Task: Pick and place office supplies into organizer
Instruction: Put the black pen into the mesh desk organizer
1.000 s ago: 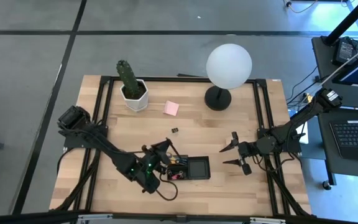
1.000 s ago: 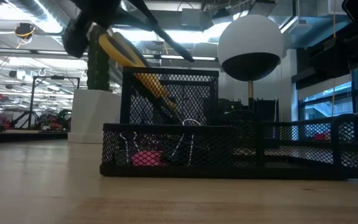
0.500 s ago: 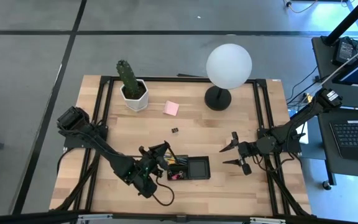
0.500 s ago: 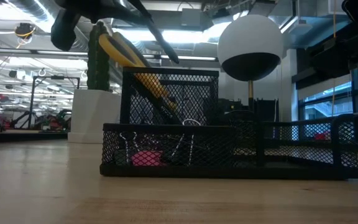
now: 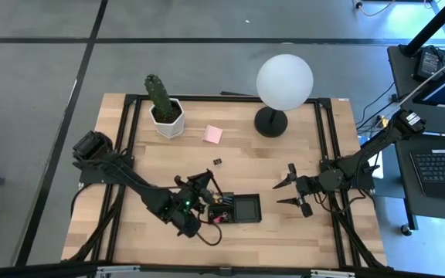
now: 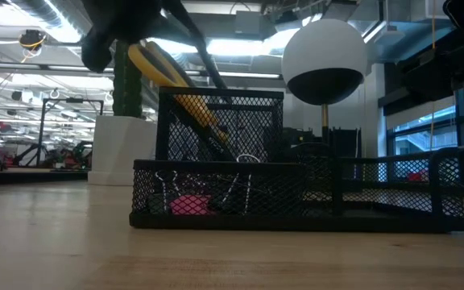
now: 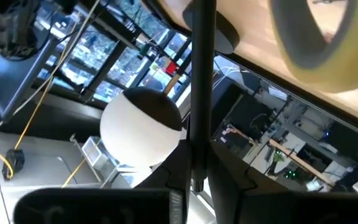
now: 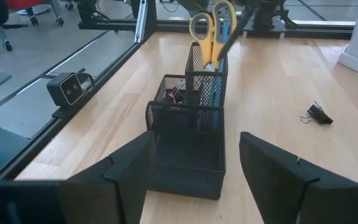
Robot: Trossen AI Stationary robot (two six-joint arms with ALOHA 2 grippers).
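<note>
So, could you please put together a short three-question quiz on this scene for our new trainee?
1. True or false: the yellow-handled scissors stand in the organizer.
2. Which supplies lie loose on the table? A) sticky-note pad and binder clip B) two pens C) an eraser
3. Fill in: the right gripper waits to the organizer's ____, fingers open.

Key: 1 true; 2 A; 3 right.

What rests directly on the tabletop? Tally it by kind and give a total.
Cactus: 1
Lamp: 1
Sticky pad: 1
Binder clip: 1
Organizer: 1
Total: 5
</note>
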